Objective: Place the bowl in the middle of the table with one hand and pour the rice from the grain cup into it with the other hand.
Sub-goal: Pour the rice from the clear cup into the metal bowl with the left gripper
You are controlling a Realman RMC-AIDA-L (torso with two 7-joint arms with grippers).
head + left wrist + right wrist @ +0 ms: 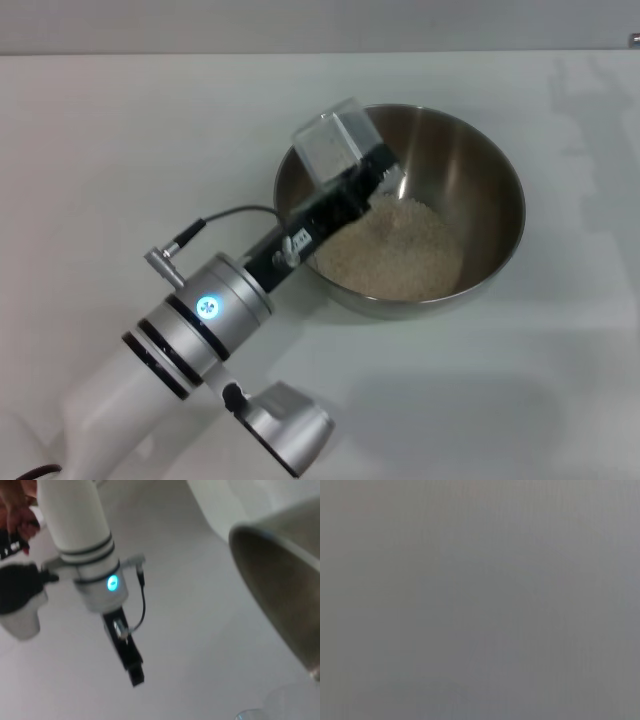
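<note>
The left claw (pixel 372 168) is clamped on the grain cup (pixel 331 143), its black fingers closed against the cup's side. It holds the cup tipped over, above the far-left rim of the bowl (pixel 480 170), with the cup's mouth turned toward the bowl's inside. The cup is clear and slightly frosted; whether any grains are left inside it cannot be made out.

Directly beneath the claw, the bowl holds the rice (pixel 395 250), a pale granular heap lying across the bottom and spreading toward the side of the bowl nearest the robot. The upper steel wall on the far side of the bowl is bare and reflective.

The bowl stands upright on the white desk (pixel 120 130), about in the middle of it. Behind the claw, the left arm's black link, silver wrist with a lit blue ring, and white forearm stretch away from the bowl toward the robot, and a thin black cable loops beside the wrist on the side away from the bowl.

In the left wrist view, the bowl's steel rim (pixel 280 580) fills one side, with the desk (pixel 200 645) beside it and a white arm with a blue light and black tip farther from the bowl.

The right claw appears only in the left wrist view; the right wrist view is plain grey.
</note>
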